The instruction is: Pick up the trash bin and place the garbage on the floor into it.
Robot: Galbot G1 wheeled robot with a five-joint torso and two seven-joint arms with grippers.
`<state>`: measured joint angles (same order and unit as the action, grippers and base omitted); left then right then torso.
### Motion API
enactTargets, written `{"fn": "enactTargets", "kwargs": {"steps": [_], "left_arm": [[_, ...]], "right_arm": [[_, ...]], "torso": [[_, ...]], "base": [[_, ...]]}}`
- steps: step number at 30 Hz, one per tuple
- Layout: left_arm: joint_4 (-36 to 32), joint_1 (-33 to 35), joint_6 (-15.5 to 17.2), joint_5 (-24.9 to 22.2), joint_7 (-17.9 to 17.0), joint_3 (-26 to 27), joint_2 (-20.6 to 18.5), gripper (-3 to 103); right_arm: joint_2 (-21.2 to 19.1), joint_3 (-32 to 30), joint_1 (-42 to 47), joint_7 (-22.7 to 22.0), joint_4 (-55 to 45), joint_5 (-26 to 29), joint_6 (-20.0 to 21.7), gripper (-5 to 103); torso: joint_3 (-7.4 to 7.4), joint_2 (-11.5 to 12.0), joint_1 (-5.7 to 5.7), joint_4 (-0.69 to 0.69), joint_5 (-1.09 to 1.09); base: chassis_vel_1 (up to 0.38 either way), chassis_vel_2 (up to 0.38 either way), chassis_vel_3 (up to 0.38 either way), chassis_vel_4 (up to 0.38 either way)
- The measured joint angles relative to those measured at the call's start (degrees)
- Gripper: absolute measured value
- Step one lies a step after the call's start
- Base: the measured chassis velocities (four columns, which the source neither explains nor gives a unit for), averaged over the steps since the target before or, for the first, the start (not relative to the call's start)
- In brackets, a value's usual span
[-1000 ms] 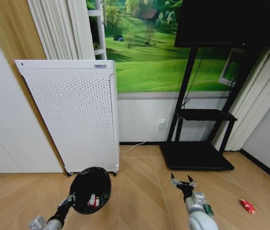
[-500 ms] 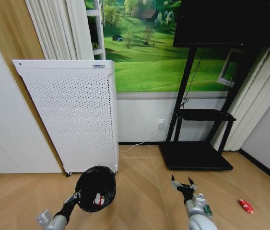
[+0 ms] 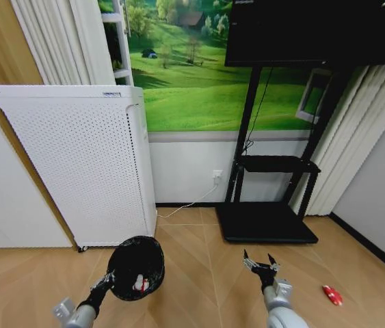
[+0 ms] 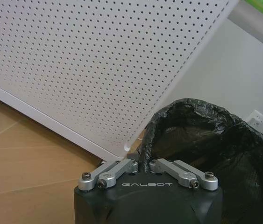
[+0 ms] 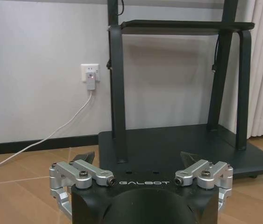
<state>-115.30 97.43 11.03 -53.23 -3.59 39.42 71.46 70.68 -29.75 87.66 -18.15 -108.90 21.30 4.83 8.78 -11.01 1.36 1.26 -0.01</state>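
Note:
The trash bin, a small black round basket lined with a black bag, hangs tilted above the floor at the lower left. My left gripper is shut on its near rim. In the left wrist view the left gripper pinches the bag-covered rim of the bin. A red-and-white wad of garbage lies inside the bin. A small red piece of garbage lies on the floor at the lower right. My right gripper is open and holds nothing, and in its own wrist view the right gripper faces the stand.
A tall white perforated appliance stands against the wall just behind the bin. A black TV stand with a flat base sits ahead of the right gripper. A white cable runs from a wall socket down to the floor.
The whole picture has shifted left, so the camera has turned right. Both arms keep their pose, the bin still in the left gripper.

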Motion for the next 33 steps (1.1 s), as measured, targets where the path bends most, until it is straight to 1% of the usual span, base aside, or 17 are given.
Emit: {"fn": "enactTargets", "kwargs": {"steps": [6, 14, 16, 17, 19, 21, 23, 25, 26, 28, 29, 32, 33], "left_arm": [[0.04, -0.01, -0.04, 0.01, -0.03, -0.09, 0.07, 5], [0.04, -0.07, -0.05, 0.01, -0.12, -0.11, 0.11, 5], [0.03, -0.05, -0.09, 0.00, -0.14, -0.09, 0.23, 5], [0.03, -0.01, -0.12, 0.01, -0.14, -0.05, 0.30, 5], [0.03, 0.06, -0.13, 0.01, -0.14, 0.00, 0.39, 5], [0.03, 0.06, -0.24, 0.01, -0.19, 0.12, 0.48, 5], [0.17, -0.15, -0.67, 0.00, -0.76, 0.33, 0.78, 5], [0.30, -0.27, -0.94, 0.00, -1.01, 0.50, 0.94, 5], [0.45, -0.41, -1.22, -0.01, -1.22, 0.77, 1.13, 5], [0.57, -0.60, -1.46, -0.72, -1.37, 1.49, 1.47, 5], [0.57, -0.60, -1.46, -0.72, -1.37, 1.49, 1.47, 5], [1.04, -1.83, -1.78, -1.96, -1.72, 2.22, 1.29, 5], [1.04, -1.83, -1.78, -1.96, -1.72, 2.22, 1.29, 5]], "right_arm": [[-0.31, -0.16, -0.05, -0.18, -0.05, 0.18, -0.03, 100], [-0.38, -0.11, -0.10, -0.25, -0.03, 0.17, -0.03, 100], [-0.39, 0.01, -0.17, -0.36, 0.02, 0.17, -0.05, 100], [-0.39, 0.05, -0.20, -0.38, 0.06, 0.16, -0.09, 100], [-0.39, 0.05, -0.23, -0.40, 0.20, 0.14, -0.20, 100], [-0.39, 0.12, -0.27, -0.49, 0.41, -0.02, -0.65, 100], [-0.44, 0.54, -0.12, -0.62, 0.51, -0.34, -0.77, 100], [-0.56, 0.89, -0.05, -0.75, 0.53, -0.34, -0.41, 100], [-0.77, 1.31, -0.03, -0.90, 0.58, -0.33, 0.25, 100], [-1.64, 2.40, -0.09, -1.74, 0.70, 0.70, 3.11, 100], [-1.64, 2.40, -0.09, -1.74, 0.70, 0.70, 3.11, 100], [-3.54, 3.74, 0.27, -3.16, 0.81, 3.35, 7.57, 100], [-3.54, 3.74, 0.27, -3.16, 0.81, 3.35, 7.57, 100]], "torso": [[0.00, 0.00, -0.01, -0.05, 0.01], [0.00, 0.00, 0.00, -0.04, 0.03], [0.00, 0.00, 0.00, 0.00, 0.00], [0.00, 0.00, 0.00, -0.02, 0.03], [0.00, 0.00, 0.00, -0.03, 0.00], [-0.01, -0.01, 0.00, -0.04, 0.03], [0.00, 0.00, 0.00, 0.00, 0.02], [0.00, 0.00, 0.00, 0.00, 0.02], [0.00, 0.00, 0.00, -0.01, 0.02], [0.00, 0.00, 0.00, -0.04, 0.01], [0.00, 0.00, 0.00, -0.04, 0.01], [0.00, 0.00, 0.00, -0.06, 0.01], [0.00, 0.00, 0.00, -0.06, 0.01]], "base": [[-0.131, -0.123, 0.129, 0.131], [-0.177, -0.176, 0.172, 0.178], [-0.201, -0.197, 0.214, 0.205], [-0.193, -0.204, 0.224, 0.207], [-0.193, -0.204, 0.213, 0.206], [-0.176, -0.184, 0.202, 0.203], [-0.178, -0.160, 0.145, 0.183], [-0.105, -0.129, 0.107, 0.077], [-0.105, -0.063, 0.078, 0.077], [-0.022, -0.032, -0.003, 0.012], [0.000, 0.000, 0.000, 0.000], [0.037, 0.037, -0.025, -0.029], [0.054, 0.067, -0.055, -0.044]]}}
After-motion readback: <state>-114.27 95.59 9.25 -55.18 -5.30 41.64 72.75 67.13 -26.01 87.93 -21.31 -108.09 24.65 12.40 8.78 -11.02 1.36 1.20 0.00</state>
